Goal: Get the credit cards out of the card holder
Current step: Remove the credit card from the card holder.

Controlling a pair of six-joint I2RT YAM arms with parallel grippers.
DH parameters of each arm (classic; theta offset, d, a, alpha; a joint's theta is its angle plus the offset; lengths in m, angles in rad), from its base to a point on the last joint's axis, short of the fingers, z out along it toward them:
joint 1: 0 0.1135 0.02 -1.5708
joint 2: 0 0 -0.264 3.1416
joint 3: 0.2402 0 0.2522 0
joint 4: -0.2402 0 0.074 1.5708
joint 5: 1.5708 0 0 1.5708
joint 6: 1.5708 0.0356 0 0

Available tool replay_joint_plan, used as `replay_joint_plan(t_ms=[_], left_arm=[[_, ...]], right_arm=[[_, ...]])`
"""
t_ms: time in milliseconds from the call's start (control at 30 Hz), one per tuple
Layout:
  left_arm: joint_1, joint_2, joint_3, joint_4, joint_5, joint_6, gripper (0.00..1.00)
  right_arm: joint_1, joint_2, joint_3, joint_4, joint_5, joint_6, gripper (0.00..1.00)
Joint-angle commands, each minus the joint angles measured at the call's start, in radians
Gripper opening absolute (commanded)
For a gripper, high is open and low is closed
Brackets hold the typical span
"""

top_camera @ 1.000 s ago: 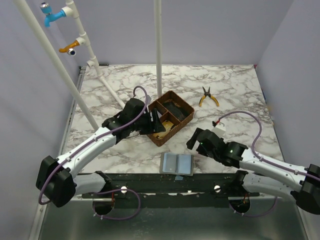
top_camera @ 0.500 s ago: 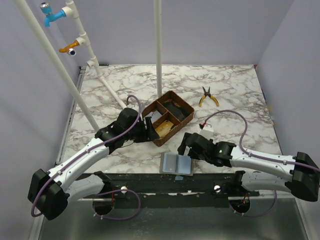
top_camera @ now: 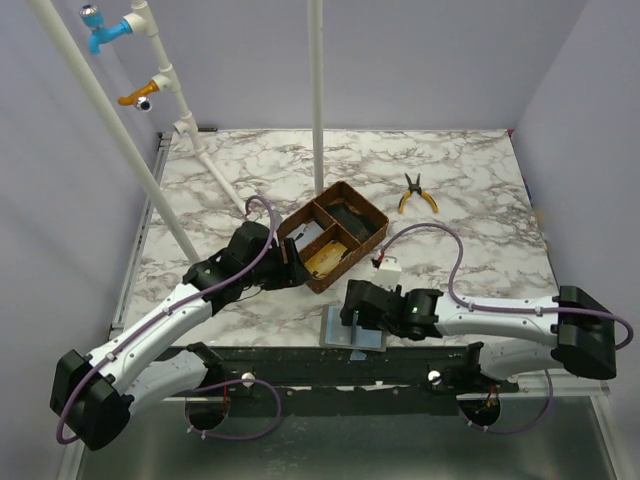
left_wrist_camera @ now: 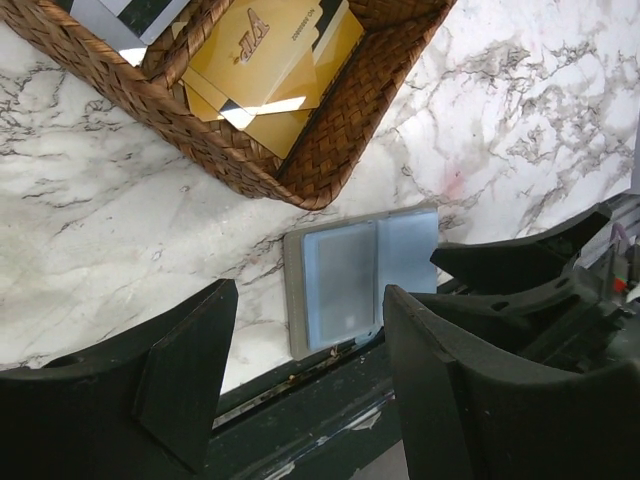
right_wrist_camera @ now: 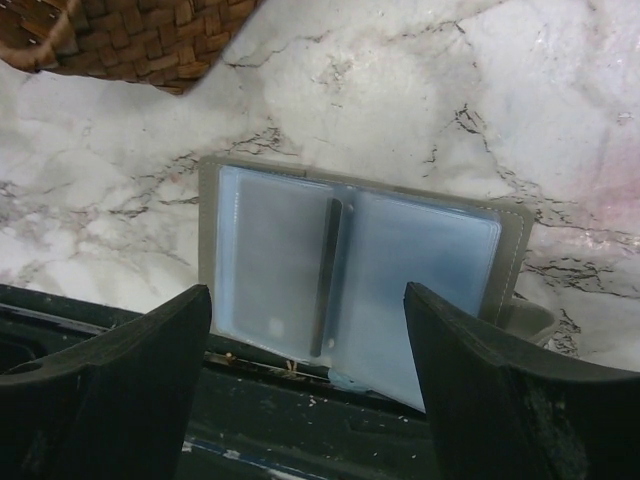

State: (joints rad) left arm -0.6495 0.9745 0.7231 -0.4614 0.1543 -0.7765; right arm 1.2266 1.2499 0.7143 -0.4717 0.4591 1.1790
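the card holder (top_camera: 336, 326) lies opened flat just off the near corner of the woven tray (top_camera: 362, 255), on the side toward the arm bases, close to it but not touching; its long axis runs left to right, with the fold crossing the middle and one long edge facing the tray. of the credit cards (right_wrist_camera: 268, 262), a pale face shows through the clear sleeve in the holder's left half; whether the right half holds another i cannot tell. the right gripper (right_wrist_camera: 305, 300) hangs directly over the holder, farther from the tray than the holder's far edge, jaws wide and empty, one finger above the left short end and the other above the right half, so the gap between them lines up along the long axis. the left gripper (top_camera: 290, 262) sits beside the tray's left wall, jaws also apart with nothing in them, well off from the holder. yellow cards (left_wrist_camera: 270, 40) lie in the tray's near compartment. the right arm looks the nearer one, and the coming move likely turns on bringing a fingertip down to a card edge at the sleeve's mouth, since a flat card offers little to pinch from above
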Motion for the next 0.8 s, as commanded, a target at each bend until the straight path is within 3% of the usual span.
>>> replay_joint_plan(t_ms=[0,133,300,767], left_arm=[[-0.003,-0.026,-0.025,-0.026,-0.036,-0.012,0.63],[-0.003,-0.028,-0.029,-0.027,-0.035,-0.012,0.63],[-0.004,-0.026,-0.036,-0.027,-0.033,-0.01,0.63],[-0.003,-0.013,-0.041,-0.016,-0.024,-0.012,0.63]], right_arm=[[0.026,0.081,0.045,0.017,0.01,0.018,0.76],[0.039,0.147,0.082,0.012,0.005,0.006,0.67],[0.044,0.213,0.125,-0.004,0.004,-0.006,0.63],[0.048,0.311,0.143,-0.026,-0.037,0.016,0.59]])
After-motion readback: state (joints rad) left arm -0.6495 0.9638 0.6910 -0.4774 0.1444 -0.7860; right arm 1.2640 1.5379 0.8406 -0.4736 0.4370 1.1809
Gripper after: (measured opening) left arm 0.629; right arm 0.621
